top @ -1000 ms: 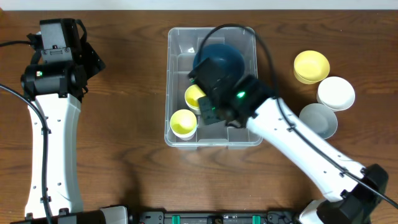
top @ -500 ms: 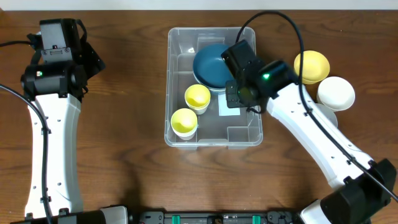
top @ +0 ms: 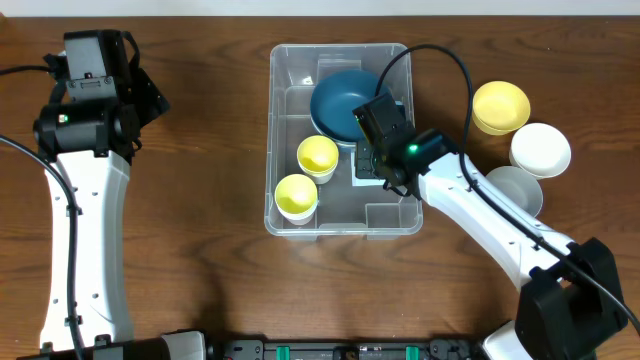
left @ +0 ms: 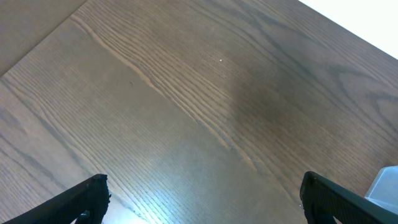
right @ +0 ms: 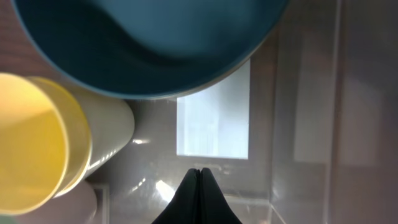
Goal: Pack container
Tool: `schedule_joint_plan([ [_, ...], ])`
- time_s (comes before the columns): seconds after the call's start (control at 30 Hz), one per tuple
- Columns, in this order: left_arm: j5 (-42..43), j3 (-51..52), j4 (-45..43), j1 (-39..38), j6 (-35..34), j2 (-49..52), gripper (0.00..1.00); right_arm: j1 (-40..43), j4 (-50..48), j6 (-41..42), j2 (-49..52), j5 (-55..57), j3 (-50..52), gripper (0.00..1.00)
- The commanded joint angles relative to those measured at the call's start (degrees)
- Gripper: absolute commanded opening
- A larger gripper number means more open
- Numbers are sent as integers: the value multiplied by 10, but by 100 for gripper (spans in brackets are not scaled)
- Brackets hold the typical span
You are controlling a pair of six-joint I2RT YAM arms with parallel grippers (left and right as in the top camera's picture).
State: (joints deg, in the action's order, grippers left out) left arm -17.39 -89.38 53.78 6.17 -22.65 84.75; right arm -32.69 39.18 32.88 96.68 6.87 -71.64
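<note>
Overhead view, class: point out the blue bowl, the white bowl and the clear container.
blue bowl (top: pixel 338 100), overhead view, inside of the bowl.
white bowl (top: pixel 541 149), overhead view, centre of its inside.
clear container (top: pixel 340 205), overhead view, bare floor near the front wall.

The large clear rectangular plastic container (top: pixel 285 70) sits upright mid-counter, white label (right: pixel 213 118) on its base.

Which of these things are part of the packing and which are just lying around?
Job: container, blue bowl and yellow cups inside it; yellow bowl, white bowl, grey bowl beside it, probably still to pack.
Lying about: nothing else; left gripper hangs open, unused.
</note>
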Motion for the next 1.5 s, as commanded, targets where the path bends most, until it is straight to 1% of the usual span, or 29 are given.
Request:
schedule_joint_plan([
  [0.0, -12, -10, 2, 2, -3, -1, 98, 0, -23, 9, -6, -3, 26, 1],
  [0.23, -12, -10, 2, 2, -3, -1, 98, -7, -98, 9, -6, -24, 66, 1],
  [0.37, -12, -10, 2, 2, -3, -1, 98, -23, -133, -7, -6, -24, 73, 1],
  [0.53, -12, -10, 2, 2, -3, -1, 98, -47, -155, -22, -5, -23, 74, 1],
  [0.83, -12, -10, 2, 2, -3, -1, 98, -61, -161, -24, -5, 3, 74, 1],
  [1.0, -12, -10, 2, 2, -3, -1, 98, -61, -172, -65, -5, 2, 74, 1],
  [1.33, -12, -10, 2, 2, -3, -1, 98, -61, -184, -99, -5, 1, 74, 1],
  [1.47, -12, -10, 2, 2, -3, -1, 98, -61, -193, -137, -5, -35, 74, 1],
])
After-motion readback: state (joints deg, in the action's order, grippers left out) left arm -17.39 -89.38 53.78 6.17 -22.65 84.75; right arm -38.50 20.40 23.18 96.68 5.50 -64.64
